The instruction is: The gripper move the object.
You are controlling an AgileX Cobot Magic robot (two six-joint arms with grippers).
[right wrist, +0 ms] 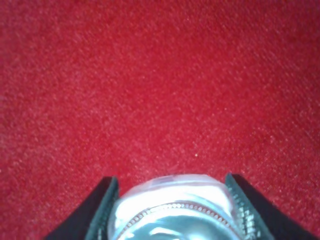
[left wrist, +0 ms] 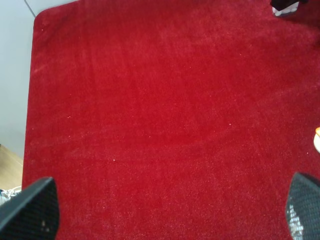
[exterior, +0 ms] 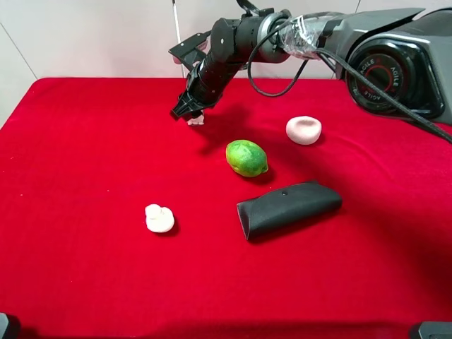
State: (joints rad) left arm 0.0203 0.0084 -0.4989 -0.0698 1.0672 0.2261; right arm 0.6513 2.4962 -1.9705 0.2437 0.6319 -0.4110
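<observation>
My right gripper reaches across to the back middle of the red cloth. It is shut on the small glass bottle, which pokes out below the black jaws at or just above the cloth. In the right wrist view the bottle sits between the two fingers, with its clear body and silver cap showing. The left wrist view catches this gripper and bottle at its far corner. My left gripper is open and empty over bare cloth; only its fingertips show.
A green fruit lies mid-cloth, to the right of and nearer than the bottle. A pale pink-white bowl-shaped piece sits further right. A black pouch lies in front of the fruit. A white knobbed lump sits front left.
</observation>
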